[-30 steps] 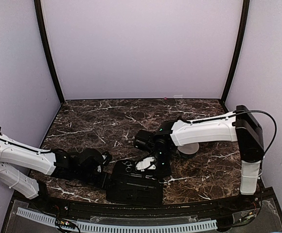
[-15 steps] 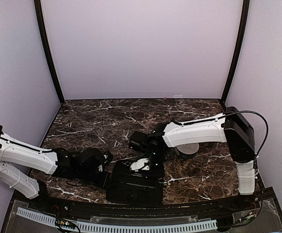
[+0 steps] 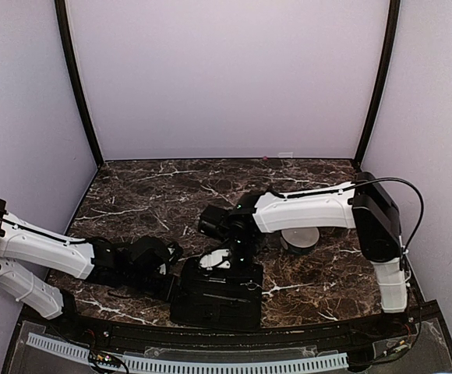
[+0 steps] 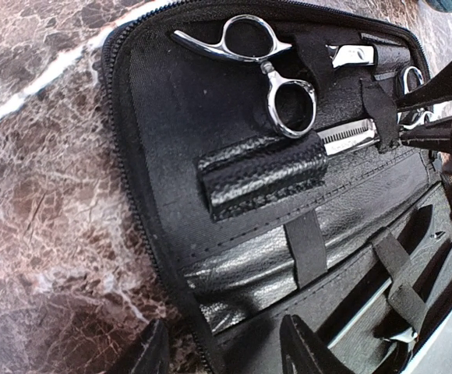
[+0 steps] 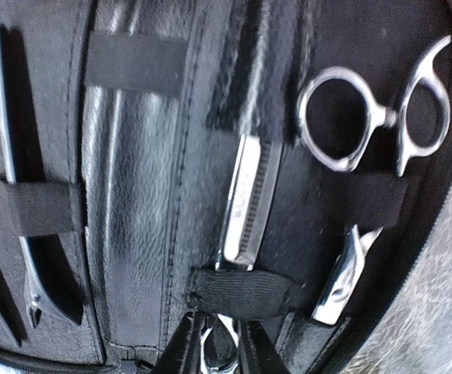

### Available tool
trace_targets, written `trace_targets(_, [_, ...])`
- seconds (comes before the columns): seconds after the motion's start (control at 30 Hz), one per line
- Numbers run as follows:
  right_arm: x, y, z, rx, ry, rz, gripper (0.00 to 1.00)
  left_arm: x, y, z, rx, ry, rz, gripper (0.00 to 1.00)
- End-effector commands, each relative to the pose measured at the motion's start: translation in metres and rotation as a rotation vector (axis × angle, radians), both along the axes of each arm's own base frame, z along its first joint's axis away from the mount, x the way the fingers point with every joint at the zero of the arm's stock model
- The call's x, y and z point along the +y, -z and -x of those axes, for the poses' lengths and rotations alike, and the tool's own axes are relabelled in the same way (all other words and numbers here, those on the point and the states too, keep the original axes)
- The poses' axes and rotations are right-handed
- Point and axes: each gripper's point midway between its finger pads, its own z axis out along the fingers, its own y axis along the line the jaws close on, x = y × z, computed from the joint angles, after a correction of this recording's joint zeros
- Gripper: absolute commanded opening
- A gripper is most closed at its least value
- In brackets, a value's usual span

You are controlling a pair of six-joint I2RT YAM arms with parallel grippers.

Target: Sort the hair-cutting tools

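At the counter's near edge the left gripper [image 4: 222,351], spread, straddles the rim of the open case [image 4: 125,156], where plain scissors [image 5: 390,117] lie strapped and the right gripper [image 5: 218,347] pinches the toothed scissors [image 5: 249,202] by a ring, a white bowl [image 3: 304,240] beyond, sorting seemingly barely begun.

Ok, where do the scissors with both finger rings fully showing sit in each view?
Top external: too small to make out inside the black zip case.
Left wrist: the scissors lie at upper centre.
Right wrist: upper right.
Shared landmark: the black zip case.
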Motion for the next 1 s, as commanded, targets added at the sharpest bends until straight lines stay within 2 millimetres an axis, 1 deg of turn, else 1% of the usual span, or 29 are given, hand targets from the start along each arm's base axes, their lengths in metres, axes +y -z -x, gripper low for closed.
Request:
trace_targets(0.0, [-0.014, -0.019, 0.005, -0.038, -0.015, -0.011, 0.19, 0.016, 0.014, 0.009, 0.037, 0.004, -0.059, 0.50])
trace_targets(0.1, [-0.027, -0.027, 0.001, -0.081, -0.013, -0.013, 0.21, 0.018, 0.014, 0.009, 0.032, 0.002, -0.060, 0.50])
trace_targets(0.23, [-0.041, -0.022, -0.001, -0.088, 0.002, 0.003, 0.21, 0.018, 0.015, 0.009, 0.034, 0.007, -0.066, 0.50])
trace_targets(0.33, [-0.043, -0.017, 0.000, -0.067, 0.008, 0.007, 0.21, 0.017, 0.015, 0.009, 0.035, 0.010, -0.065, 0.50])
trace_targets(0.47, [-0.038, -0.010, -0.003, -0.068, 0.007, 0.003, 0.23, 0.017, 0.013, 0.008, 0.030, 0.012, -0.068, 0.50])
trace_targets(0.63, [-0.034, 0.003, 0.000, -0.035, 0.003, 0.017, 0.24, 0.016, 0.012, 0.008, 0.032, 0.018, -0.074, 0.50])
trace_targets(0.77, [-0.042, 0.013, 0.002, -0.026, 0.001, 0.057, 0.23, 0.016, 0.013, 0.008, 0.033, 0.015, -0.076, 0.50])
trace_targets(0.87, [-0.053, 0.015, 0.004, -0.032, -0.005, 0.082, 0.23, 0.017, 0.014, 0.008, 0.033, 0.009, -0.074, 0.50])
trace_targets(0.97, [-0.063, 0.012, 0.004, -0.054, -0.012, 0.090, 0.19, 0.017, 0.016, 0.009, 0.038, 0.007, -0.070, 0.50])
